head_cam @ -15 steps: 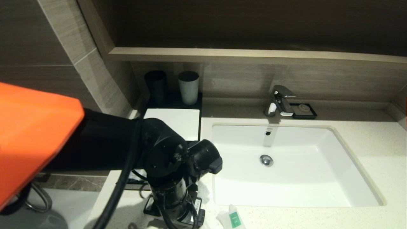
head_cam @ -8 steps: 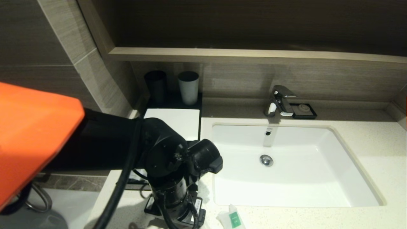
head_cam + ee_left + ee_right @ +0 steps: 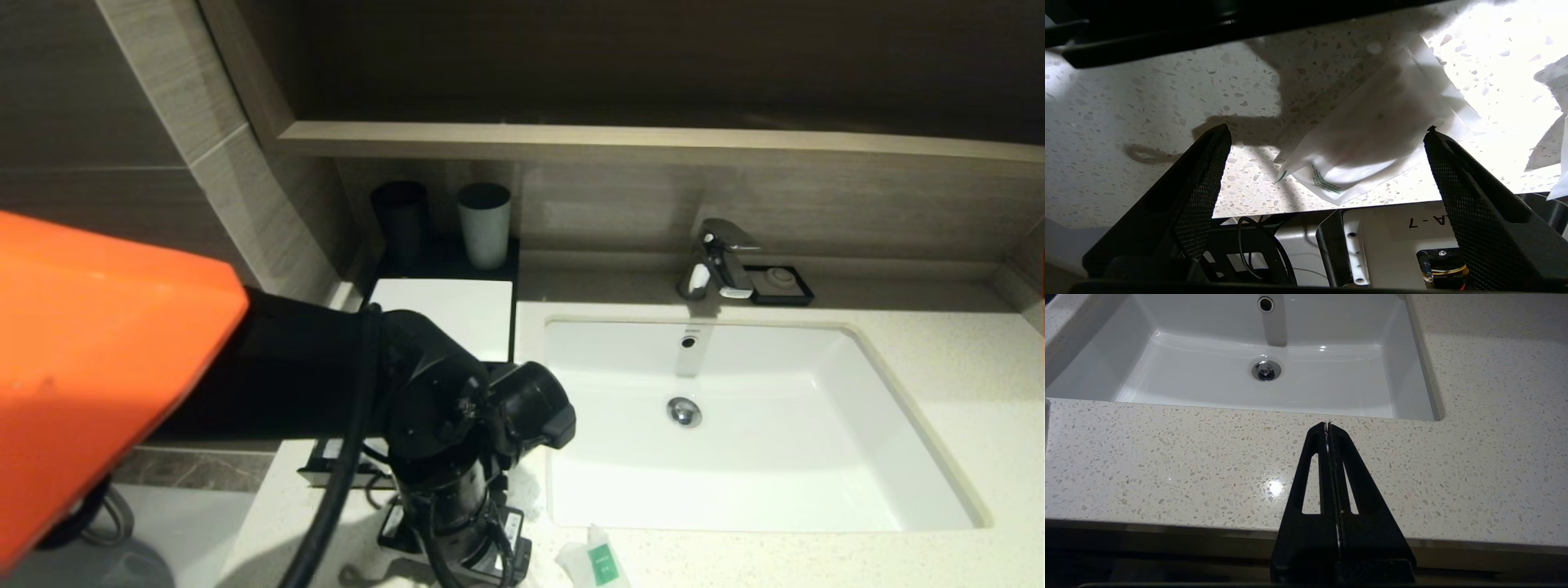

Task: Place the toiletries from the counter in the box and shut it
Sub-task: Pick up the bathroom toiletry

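My left gripper point(image 3: 1327, 130) hangs open just above the counter point(image 3: 1147, 106) near its front edge, pointing down. A white packet with green print point(image 3: 1363, 155) lies flat between the two fingers, touching neither. In the head view the left wrist point(image 3: 457, 425) hides the gripper and this packet. A white sachet with a green label point(image 3: 600, 562) lies to the right of it, in front of the basin point(image 3: 735, 457). The box point(image 3: 445, 314), black with a white top, stands behind the arm. My right gripper point(image 3: 1327, 424) is shut and empty over the counter's front edge.
A dark cup point(image 3: 400, 216) and a grey cup point(image 3: 483, 224) stand behind the box. The faucet point(image 3: 722, 261) and a black soap dish point(image 3: 782, 284) are behind the basin, under the wooden ledge point(image 3: 653, 143). Another wrapper edge point(image 3: 1551, 81) lies beside the packet.
My left arm has shifted slightly to the right and a little lower over the counter's front. Its jaws stay wide open. The right arm has not moved.
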Controlling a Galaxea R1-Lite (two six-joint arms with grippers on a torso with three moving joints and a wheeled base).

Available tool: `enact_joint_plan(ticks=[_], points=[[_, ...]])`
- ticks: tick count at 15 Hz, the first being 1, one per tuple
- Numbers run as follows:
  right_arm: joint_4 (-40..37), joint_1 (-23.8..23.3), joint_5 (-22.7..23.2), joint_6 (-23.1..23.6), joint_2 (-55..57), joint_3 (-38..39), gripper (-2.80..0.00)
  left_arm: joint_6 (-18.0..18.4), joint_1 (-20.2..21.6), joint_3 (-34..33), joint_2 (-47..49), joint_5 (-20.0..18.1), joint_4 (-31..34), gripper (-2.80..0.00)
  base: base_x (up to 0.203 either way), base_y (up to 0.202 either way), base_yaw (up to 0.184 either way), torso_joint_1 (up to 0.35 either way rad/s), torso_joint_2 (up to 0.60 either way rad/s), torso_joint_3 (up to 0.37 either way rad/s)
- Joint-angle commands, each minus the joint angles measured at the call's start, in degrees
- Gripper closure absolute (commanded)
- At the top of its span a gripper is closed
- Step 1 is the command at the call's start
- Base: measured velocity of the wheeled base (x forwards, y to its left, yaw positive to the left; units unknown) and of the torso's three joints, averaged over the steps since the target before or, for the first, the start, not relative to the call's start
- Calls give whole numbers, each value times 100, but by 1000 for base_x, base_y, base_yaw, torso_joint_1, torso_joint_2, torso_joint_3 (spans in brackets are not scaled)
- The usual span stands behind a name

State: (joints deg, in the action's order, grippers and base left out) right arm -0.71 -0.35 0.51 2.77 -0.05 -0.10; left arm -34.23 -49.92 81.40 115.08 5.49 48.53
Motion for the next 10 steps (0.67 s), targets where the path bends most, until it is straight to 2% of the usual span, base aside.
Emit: enact_joint_plan(ticks=[1,10], points=[[0,0,2,4,-4,1,0,-22,0,-1,50,5,0,-280,0,0,0,0,0,0],[0,0,2,4,-4,1,0,-31,0,-36,94,31,-72,-280,0,0,0,0,0,0]])
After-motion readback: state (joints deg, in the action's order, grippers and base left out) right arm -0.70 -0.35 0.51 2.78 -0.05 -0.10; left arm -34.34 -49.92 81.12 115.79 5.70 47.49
